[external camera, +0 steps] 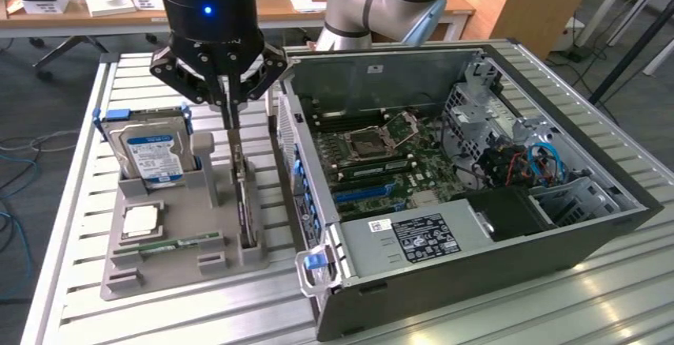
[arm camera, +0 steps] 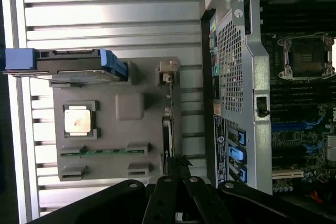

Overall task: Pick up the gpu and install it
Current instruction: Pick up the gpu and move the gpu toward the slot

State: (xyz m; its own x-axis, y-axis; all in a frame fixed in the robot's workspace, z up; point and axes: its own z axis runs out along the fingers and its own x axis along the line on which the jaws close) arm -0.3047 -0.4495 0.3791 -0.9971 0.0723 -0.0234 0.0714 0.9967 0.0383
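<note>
Hovering over one gray holder tray [external camera: 179,203] [arm camera: 105,129], one robot gripper [external camera: 227,144] [arm camera: 177,162] is pinching its two fingers together on the top edge of the gpu [external camera: 249,207] [arm camera: 167,129], which is standing on edge in the tray's slot nearest the one open computer case [external camera: 368,76] [arm camera: 231,66]. One hard drive [external camera: 153,151] [arm camera: 68,61], one processor chip [external camera: 140,220] [arm camera: 79,120] and one green memory stick [external camera: 174,245] [arm camera: 102,152] are sitting in the same tray.
</note>
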